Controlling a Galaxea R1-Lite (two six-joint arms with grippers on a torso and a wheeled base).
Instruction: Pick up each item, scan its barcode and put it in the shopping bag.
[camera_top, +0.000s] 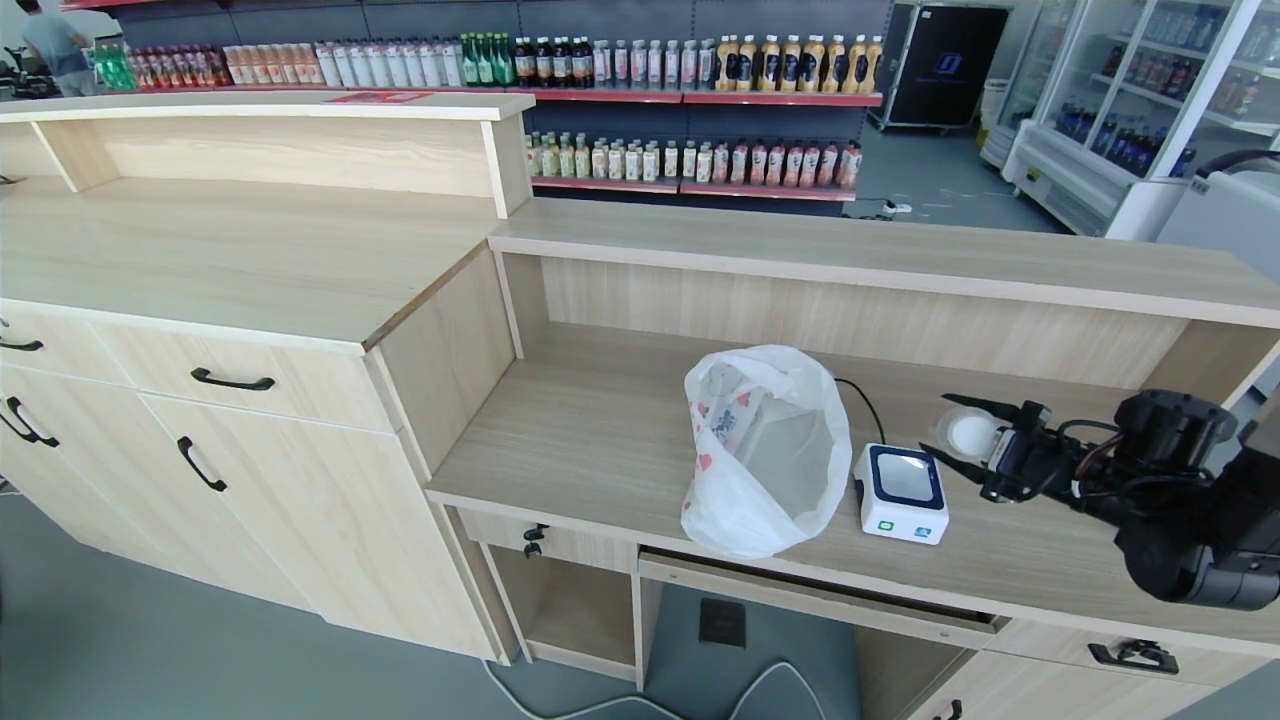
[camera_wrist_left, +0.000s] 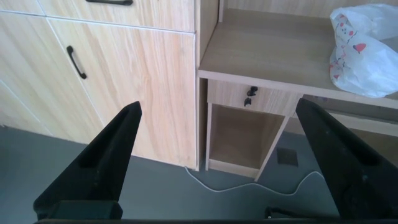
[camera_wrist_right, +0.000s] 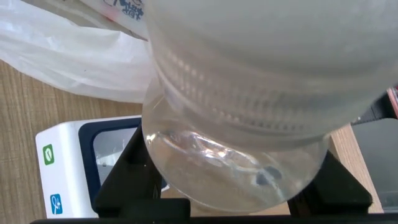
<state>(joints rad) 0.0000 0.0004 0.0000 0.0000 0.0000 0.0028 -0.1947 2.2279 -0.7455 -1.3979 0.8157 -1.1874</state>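
Container (camera_top: 970, 434) of clear plastic, with a white round end facing the head camera, sits between the two fingers of the right pincer (camera_top: 966, 437), which pinches it from opposite sides. The container is upright in this grip, over the worktop (camera_top: 600, 430) and just right of the scanner (camera_top: 900, 490). It does not touch the worktop. In the right wrist view the container's ribbed wall and rounded clear end stand close to the lens, with a dark finger on each side, and the scanner and the bag lie beyond it. The scanner is a white box with a dark-framed window on top and two small coloured marks on its near edge. It rests flat on the worktop, just beside the bag (camera_top: 760, 450). A black cable (camera_top: 868, 402) runs from behind the scanner past the bag's rear. The bag is white translucent plastic with red print; it stands near the worktop's front edge with its mouth open. The left pincer (camera_wrist_left: 219, 106) is spread wide and holds nothing. It hangs well above worktop height, facing the cabinet (camera_wrist_left: 124, 81) and a keyed drawer (camera_wrist_left: 252, 96) under the worktop.
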